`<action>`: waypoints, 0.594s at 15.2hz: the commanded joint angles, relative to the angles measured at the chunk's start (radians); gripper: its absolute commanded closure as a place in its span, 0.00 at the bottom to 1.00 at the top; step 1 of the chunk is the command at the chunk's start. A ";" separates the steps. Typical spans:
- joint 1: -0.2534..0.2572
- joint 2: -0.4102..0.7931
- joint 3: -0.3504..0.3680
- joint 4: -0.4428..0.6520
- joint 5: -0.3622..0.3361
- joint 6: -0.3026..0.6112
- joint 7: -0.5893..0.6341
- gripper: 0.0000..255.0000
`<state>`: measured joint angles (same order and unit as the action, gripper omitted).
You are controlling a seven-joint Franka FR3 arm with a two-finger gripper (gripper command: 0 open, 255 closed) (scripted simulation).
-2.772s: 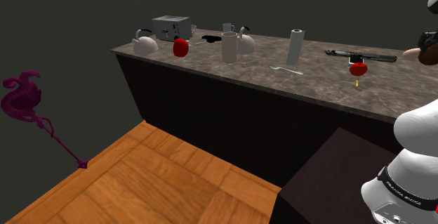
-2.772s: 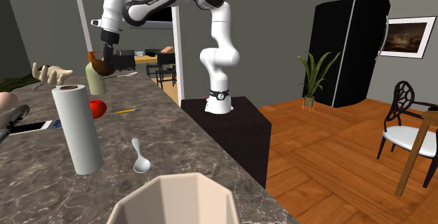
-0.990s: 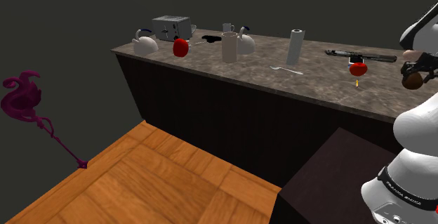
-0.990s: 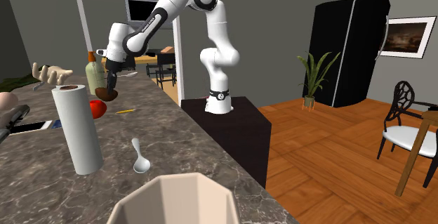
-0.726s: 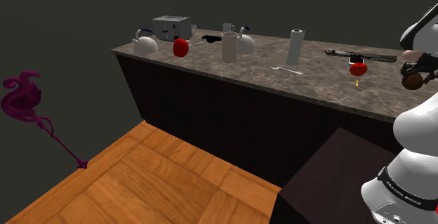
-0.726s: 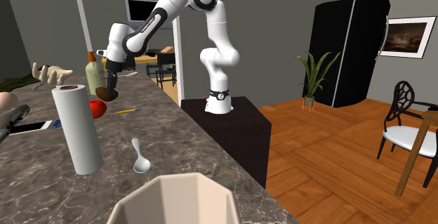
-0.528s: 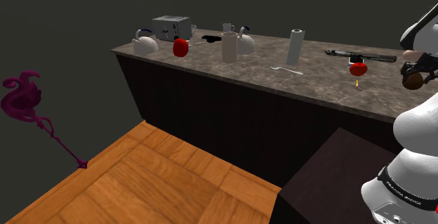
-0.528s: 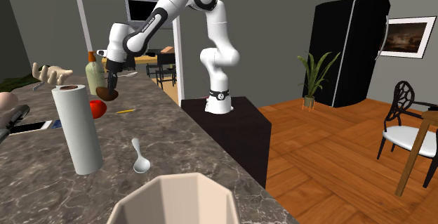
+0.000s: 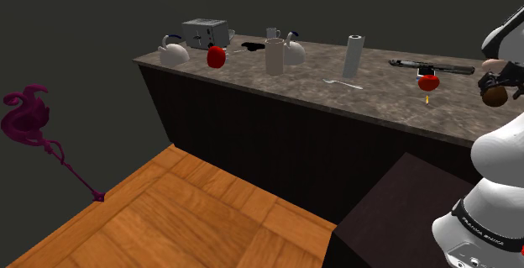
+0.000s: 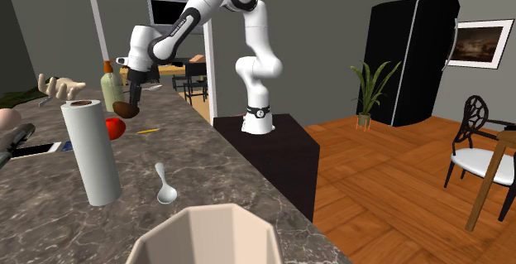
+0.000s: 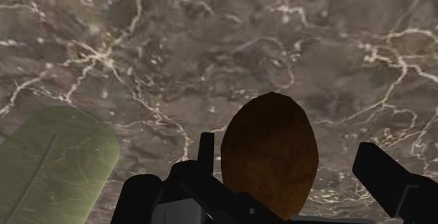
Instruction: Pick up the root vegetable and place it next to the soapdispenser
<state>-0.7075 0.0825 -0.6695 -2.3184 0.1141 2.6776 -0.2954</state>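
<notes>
We begin with the soap dispenser [image 10: 111, 88], a dull green bottle with a narrow neck, standing on the veined grey-brown surface [image 10: 217, 189] toward the second exterior view's left. Just to its right in that view sits the root vegetable [image 10: 125, 108], a potato, low over the surface and near the bottle without, as far as we can tell, touching it; in the wrist view the bottle's green body lies close beside the jaws. The jaws stand apart around the potato: one finger [image 11: 394, 182] is plainly clear of its side, with bare surface showing between them, so nothing clasps it (the other finger sits close against the opposite side, and we cannot say whether it touches). We judge the pick-up and the carry done and the placing all but done, the potato apparently set down next to the dispenser; what is left is for the arm [image 10: 186, 14] to lift away without nudging it. The potato is a smooth egg shape, rusty brown and darker toward its edges, faintly mottled, with no sprout or stem; being rounded, it may roll if brushed.
</notes>
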 commanded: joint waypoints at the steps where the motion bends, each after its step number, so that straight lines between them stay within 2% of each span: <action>1: 0.017 -0.066 -0.019 -0.001 -0.092 -0.049 0.066 0.00; 2: 0.018 -0.098 -0.020 -0.002 -0.130 -0.072 0.093 0.00; 9: 0.014 -0.098 -0.016 -0.002 -0.130 -0.072 0.093 0.00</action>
<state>-0.6939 -0.0153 -0.6852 -2.3206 -0.0160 2.6055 -0.2027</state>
